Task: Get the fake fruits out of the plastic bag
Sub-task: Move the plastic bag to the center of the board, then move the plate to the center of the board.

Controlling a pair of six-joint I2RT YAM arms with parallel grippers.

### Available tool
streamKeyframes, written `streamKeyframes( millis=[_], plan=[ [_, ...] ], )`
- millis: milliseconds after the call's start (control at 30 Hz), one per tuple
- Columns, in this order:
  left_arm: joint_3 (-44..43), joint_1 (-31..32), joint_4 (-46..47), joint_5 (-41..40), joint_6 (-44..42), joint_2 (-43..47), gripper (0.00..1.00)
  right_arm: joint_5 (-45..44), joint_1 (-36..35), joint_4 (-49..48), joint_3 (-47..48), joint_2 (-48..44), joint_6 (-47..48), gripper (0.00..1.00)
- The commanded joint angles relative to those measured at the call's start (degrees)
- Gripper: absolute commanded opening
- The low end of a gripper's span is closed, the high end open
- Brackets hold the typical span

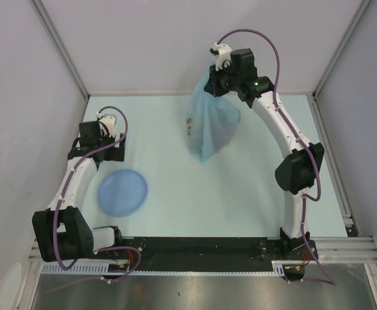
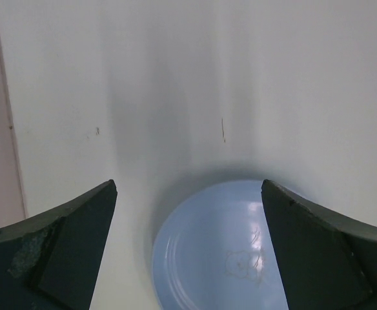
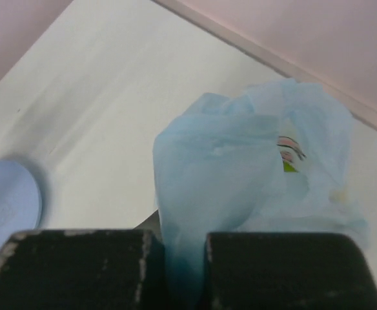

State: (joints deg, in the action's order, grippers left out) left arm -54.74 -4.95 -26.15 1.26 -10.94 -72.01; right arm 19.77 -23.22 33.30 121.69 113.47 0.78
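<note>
Item 1. Right claw (image 1: 217,79): clenched on a gathered end of the plastic bag (image 1: 211,126), lifted at 12 o'clock. The bag hangs to a low point. We judge it is held high so the contents sag away from the grip. Whether its tip touches the surface (image 1: 253,187) we cannot tell.

Item 2. Fake fruits: none lie on the surface or the plate (image 1: 122,192), so we judge them bagged. A dark patch shows through the film at the bag's 9 o'clock side, unidentifiable.

Item 3. Left claw (image 1: 111,126): released, jaws wide, empty, at 9 o'clock just beyond the plate, on the move.

Item 4. Room: the back wall runs close behind the bag. Open surface extends from centre to 5 o'clock.
</note>
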Motion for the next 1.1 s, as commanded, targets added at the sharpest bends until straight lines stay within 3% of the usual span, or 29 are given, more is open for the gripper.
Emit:
streamKeyframes(
  millis=[0,33,67,133,167,333,600,733,900,1067],
  plan=[
    [4.1,-2.5,-4.4,3.5,-9.2,3.7,1.0,-3.2,-0.1,-3.1,10.5,5.8,-1.7,0.02],
    [5.9,-3.3,-4.7,3.5,-9.8,4.0,1.0,-3.9,-0.2,-3.2,10.5,6.0,-1.6,0.1],
    [6.7,-3.7,-4.8,3.6,-11.1,4.0,1.0,-5.2,-0.5,-3.1,10.0,6.0,-1.5,0.41],
    [8.2,-4.5,-5.3,3.1,-12.1,2.6,1.0,-6.7,-0.9,-2.3,7.4,4.9,-1.3,0.74],
    [8.5,-4.8,-5.6,2.5,-12.1,1.6,1.0,-7.6,-1.2,-2.0,6.2,4.2,-1.3,0.99],
    [8.4,-8.3,-4.4,2.9,-11.2,-3.8,0.97,-5.6,-1.7,-1.6,-1.9,-3.4,-1.0,1.0],
    [9.5,-8.5,-2.9,4.9,-15.2,-11.0,0.84,-5.1,-2.5,-2.7,-9.6,-10.5,0.8,1.0],
    [9.0,-8.2,-2.1,8.1,-18.9,-13.9,0.55,-6.3,-3.6,-3.0,-10.1,-11.3,1.7,1.0],
    [7.2,-6.7,-1.1,10.0,-18.3,-16.6,0.44,-6.9,-4.0,-2.9,-10.2,-11.5,2.6,1.0],
    [5.9,1.9,-2.8,12.5,-20.0,-18.3,0.27,-8.7,-4.3,-3.1,-12.6,-13.4,4.1,1.0]
  ],
)
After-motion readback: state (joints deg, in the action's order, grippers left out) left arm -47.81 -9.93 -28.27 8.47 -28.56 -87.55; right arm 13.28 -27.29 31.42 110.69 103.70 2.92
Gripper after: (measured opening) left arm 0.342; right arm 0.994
